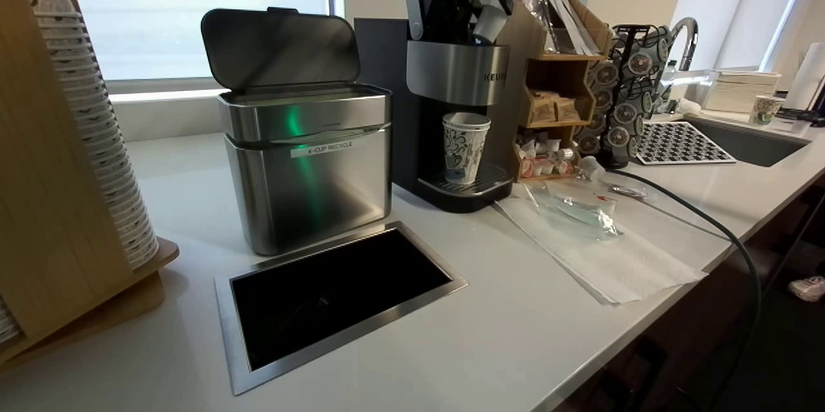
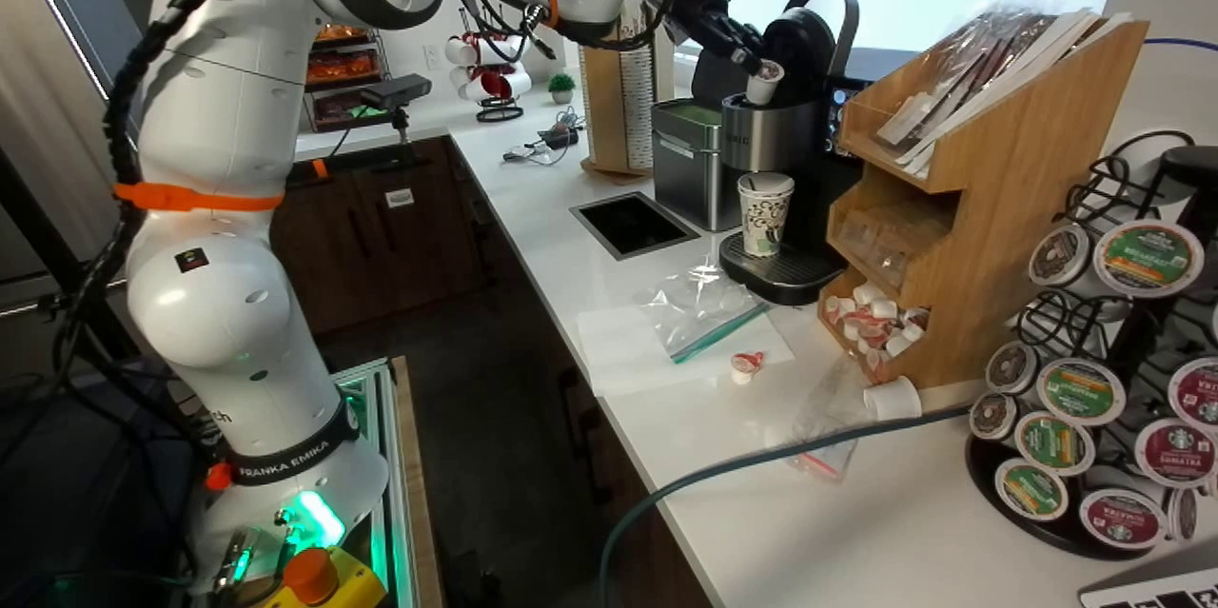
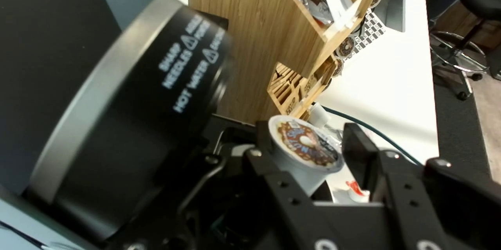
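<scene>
Fingers (image 3: 359, 154), black and blocky, stand about halfway apart, clasping a coffee pod (image 3: 305, 144): we see its smooth white taper and round, doughnut-printed top. In an exterior view we find it at the top of the brushed-steel coffee maker (image 2: 773, 137), near the raised lid (image 2: 804, 54). Below, patterned paper cups (image 1: 465, 153) stand nested on a slotted drip tray (image 1: 494, 180). Around, we note a smooth white counter (image 1: 490, 315), a wood-grained organizer (image 2: 1028, 180) and a bright window (image 1: 200, 12).
</scene>
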